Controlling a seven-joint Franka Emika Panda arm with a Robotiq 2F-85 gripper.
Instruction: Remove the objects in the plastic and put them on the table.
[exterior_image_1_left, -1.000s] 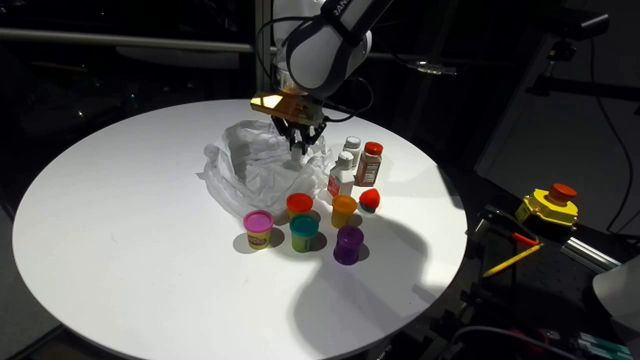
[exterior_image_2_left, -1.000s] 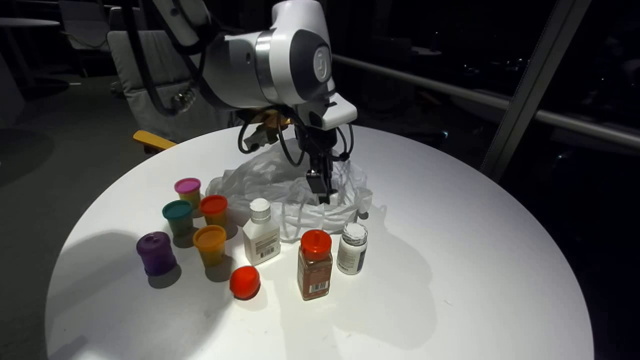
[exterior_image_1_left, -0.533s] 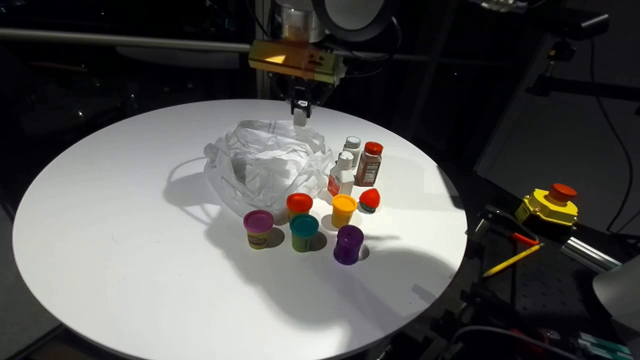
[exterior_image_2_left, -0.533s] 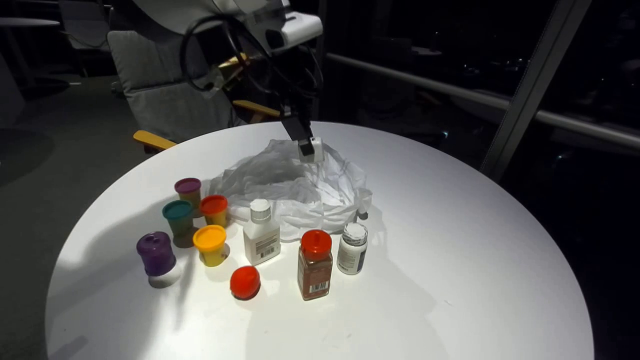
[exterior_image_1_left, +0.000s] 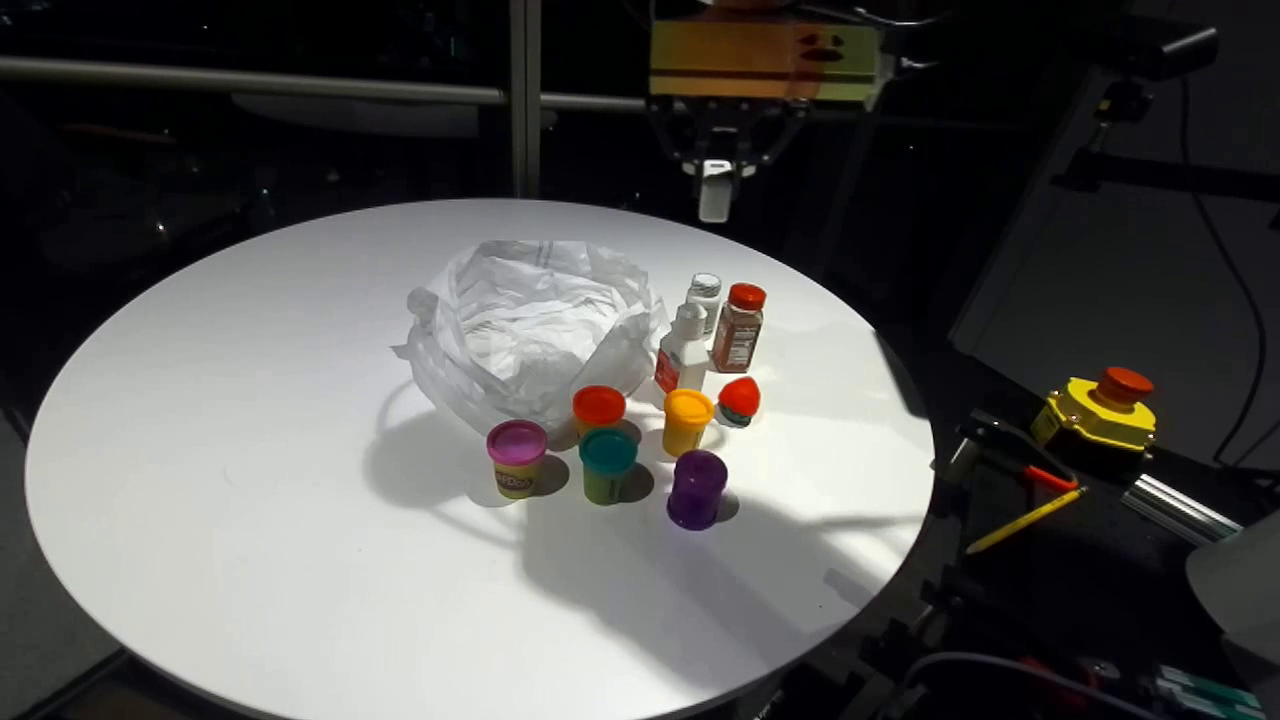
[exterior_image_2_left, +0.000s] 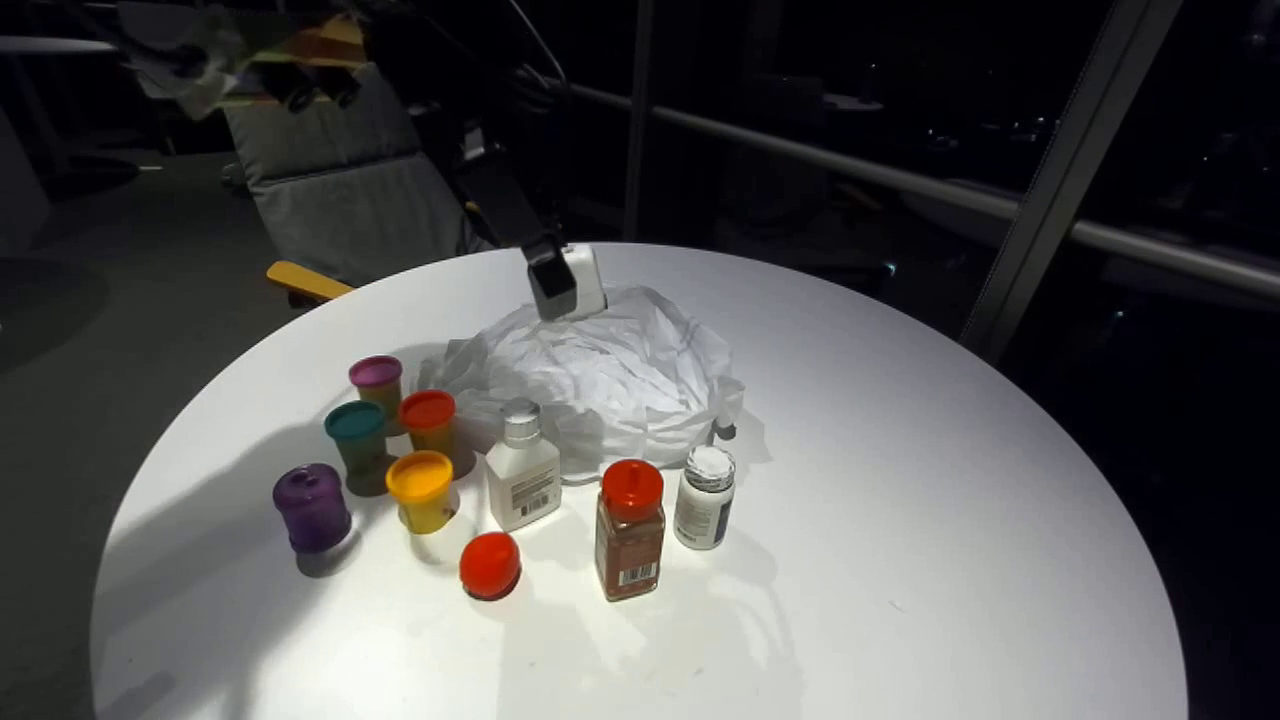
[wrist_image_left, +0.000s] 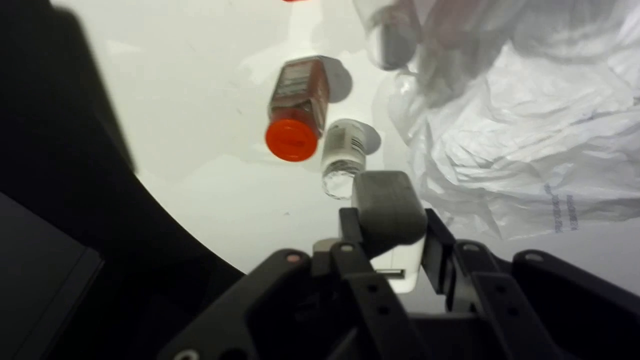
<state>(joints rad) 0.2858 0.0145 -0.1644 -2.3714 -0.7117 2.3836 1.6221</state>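
My jaws were clamped on a small white box (exterior_image_2_left: 586, 285), which stuck out past their tips. My gripper (wrist_image_left: 391, 222) hung well above the round white table (exterior_image_1_left: 300, 560). In the wrist view the pill bottle (wrist_image_left: 345, 147) showed just past the end of the box, slightly hidden by it, and the red-capped jar (wrist_image_left: 300, 97) stood to the left of both. To the right of my jaws in that view lay the bag (wrist_image_left: 530, 150), whitish, wrinkled and open at the top. Everything set on the table was lower than my jaws. Farther from them than the pill bottle, the white bottle (exterior_image_2_left: 525, 485) stood just beside the bag, with a small red thing (exterior_image_2_left: 490, 565) near it. Farther from my jaws again, upright in a loose group, stood the red tub (exterior_image_1_left: 598, 405), just beside the bag, the orange tub (exterior_image_1_left: 687, 425), the pink tub (exterior_image_1_left: 517, 460), the teal tub (exterior_image_1_left: 607, 465) and the purple jar (exterior_image_1_left: 697, 490).
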